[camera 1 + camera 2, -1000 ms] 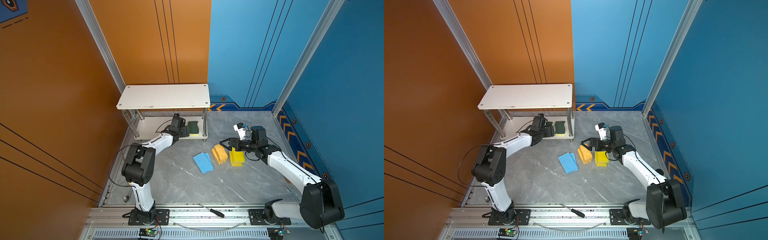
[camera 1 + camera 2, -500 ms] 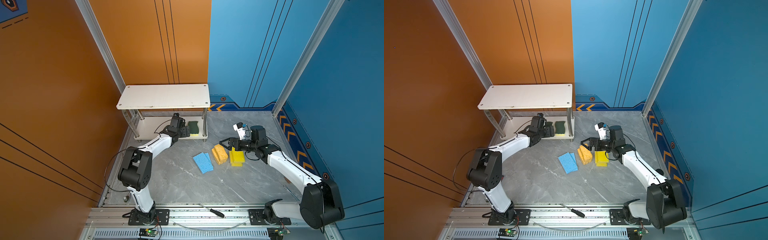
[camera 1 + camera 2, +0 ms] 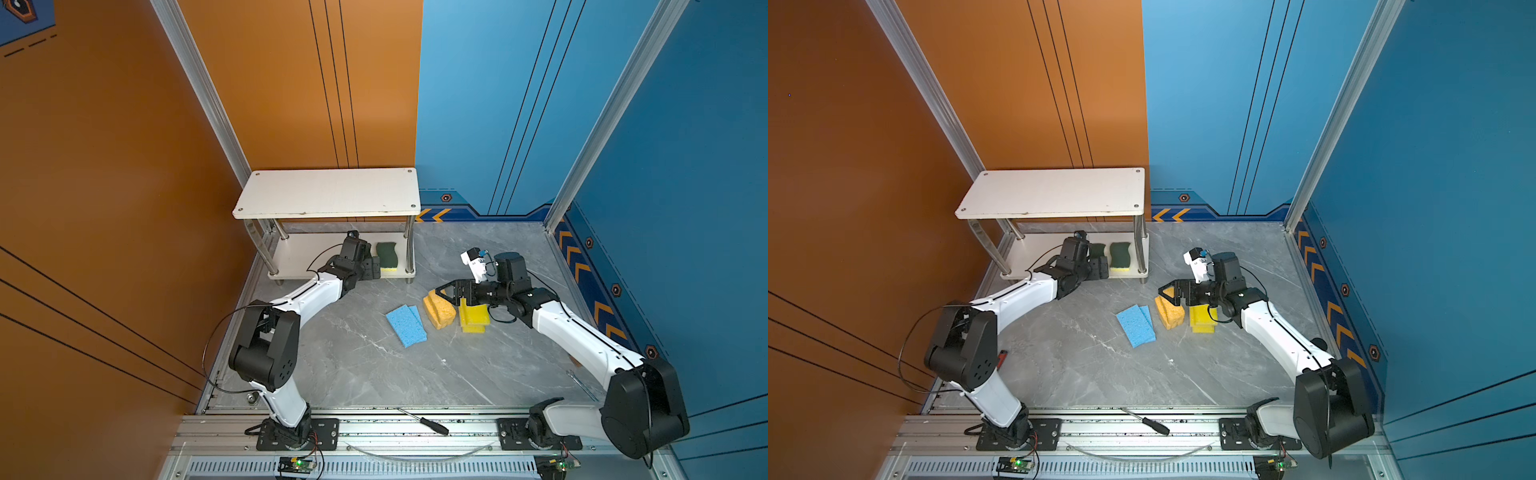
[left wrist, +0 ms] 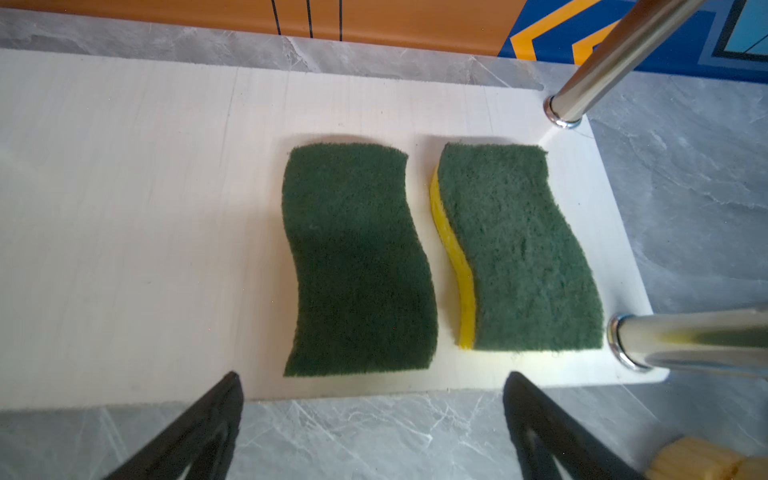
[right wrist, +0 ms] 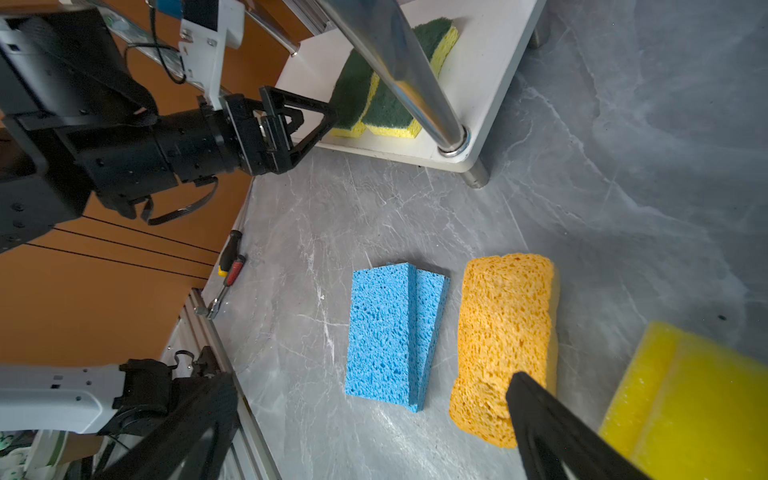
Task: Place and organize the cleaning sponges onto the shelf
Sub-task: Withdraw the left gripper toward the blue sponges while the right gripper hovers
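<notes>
Two wavy dark-green-on-yellow sponges (image 4: 357,257) (image 4: 519,249) lie side by side on the shelf's lower white board (image 4: 124,208), near its right-hand chrome legs. My left gripper (image 4: 372,376) stands open just in front of that board's edge, holding nothing; both top views show it there (image 3: 374,266) (image 3: 1102,266). The shelf's top board (image 3: 332,191) is bare. On the floor lie two light blue sponges (image 5: 386,332), the orange sponges (image 5: 503,340) and the yellow sponges (image 5: 698,407). My right gripper (image 5: 370,380) hangs open and empty over the orange sponges (image 3: 439,309).
A chrome shelf leg (image 5: 399,62) stands between the green sponges and the floor pile. A black-handled screwdriver (image 3: 424,422) lies on the front rail and a red-handled one (image 5: 230,270) by the left rail. Orange and blue walls enclose the grey marble floor (image 3: 374,374).
My left gripper's jaws have widened and drawn back a little from the green sponge on the lower board; the left arm's elbow swung left. The right arm has moved slightly left.
</notes>
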You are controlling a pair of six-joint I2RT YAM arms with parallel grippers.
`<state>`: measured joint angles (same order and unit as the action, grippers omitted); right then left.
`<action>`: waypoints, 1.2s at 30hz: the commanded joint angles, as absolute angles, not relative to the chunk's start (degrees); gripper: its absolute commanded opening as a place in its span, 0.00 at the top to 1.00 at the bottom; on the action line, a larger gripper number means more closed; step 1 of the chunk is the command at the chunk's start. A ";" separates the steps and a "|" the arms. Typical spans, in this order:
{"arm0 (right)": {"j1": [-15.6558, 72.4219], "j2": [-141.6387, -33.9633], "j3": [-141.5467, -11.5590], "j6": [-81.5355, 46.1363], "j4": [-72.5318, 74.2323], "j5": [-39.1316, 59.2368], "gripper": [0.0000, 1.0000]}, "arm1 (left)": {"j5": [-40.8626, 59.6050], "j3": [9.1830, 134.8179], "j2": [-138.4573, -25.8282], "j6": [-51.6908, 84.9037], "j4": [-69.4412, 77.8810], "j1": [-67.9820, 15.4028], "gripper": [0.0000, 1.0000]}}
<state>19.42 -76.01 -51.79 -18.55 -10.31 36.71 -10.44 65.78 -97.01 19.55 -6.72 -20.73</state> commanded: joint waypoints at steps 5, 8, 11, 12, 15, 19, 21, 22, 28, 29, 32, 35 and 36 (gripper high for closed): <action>24.96 -73.61 -50.89 -14.13 -12.48 22.71 0.00 | -11.72 60.74 -90.34 23.23 -8.26 -23.79 0.02; 27.99 -73.56 -49.81 -14.00 -11.71 16.71 0.00 | -14.08 58.54 -87.79 24.01 -8.27 -26.63 0.02; 33.16 -73.65 -48.67 -13.30 -11.02 6.65 0.00 | -15.39 55.48 -85.56 25.41 -8.26 -29.50 0.02; 34.67 -73.65 -48.09 -13.21 -10.19 4.51 0.00 | -15.82 54.78 -84.98 25.85 -8.26 -30.42 0.02; 38.63 -73.57 -46.68 -12.66 -8.40 3.46 0.00 | -16.89 52.33 -83.40 27.55 -8.27 -32.62 0.02; 39.81 -73.39 -45.91 -13.79 -7.38 10.52 0.00 | -17.67 48.03 -80.43 30.83 -8.35 -33.01 0.02; 41.93 -73.24 -45.79 -13.80 -7.73 12.72 0.00 | -18.43 45.96 -78.72 31.71 -8.50 -32.86 0.02; 42.38 -73.14 -45.63 -13.81 -7.72 13.63 0.00 | -18.45 45.05 -77.88 32.05 -8.68 -32.70 0.02; 44.29 -74.88 -45.74 -14.66 -6.81 17.77 0.00 | -17.59 42.29 -74.72 32.69 -10.28 -31.91 0.02; 44.37 -75.64 -45.83 -14.89 -6.84 17.96 0.00 | -17.45 41.98 -74.37 32.74 -10.28 -31.81 0.02; 44.52 -78.67 -46.18 -15.86 -6.44 19.09 0.00 | -17.12 40.86 -73.23 33.12 -10.28 -31.43 0.02; 45.17 -82.07 -47.48 -16.35 -6.55 19.34 0.00 | -16.92 40.11 -72.38 33.46 -10.28 -30.86 0.02; 45.33 -83.23 -47.91 -16.36 -6.68 19.21 0.00 | -16.92 39.96 -72.15 33.48 -10.28 -30.72 0.02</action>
